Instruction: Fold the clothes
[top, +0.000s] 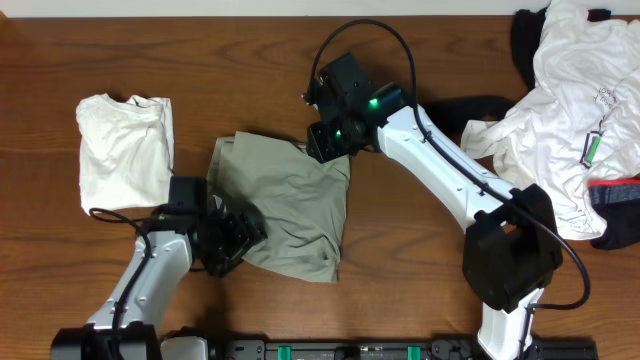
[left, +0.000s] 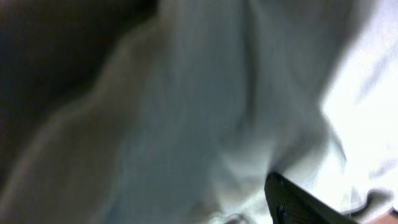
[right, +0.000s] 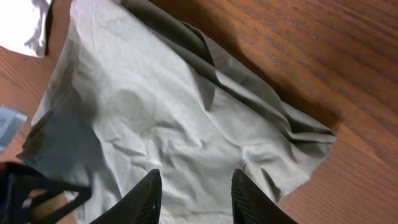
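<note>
Olive garment (top: 290, 205), crumpled, roughly square

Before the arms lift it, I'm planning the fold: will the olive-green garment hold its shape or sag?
Probably floppy: the olive-green garment lies creased and wrinkled, so it should drape from any pinch. Likely light, being thin flat fabric. It may slide easily on the smooth wooden table.

Robot lab: wooden table (top: 200, 50), mounted arms (top: 440, 165), clothes pile (top: 570, 110).

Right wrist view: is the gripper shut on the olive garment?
No, the right gripper has its two fingers spread apart, with the olive garment showing in the open gap between them.
</note>
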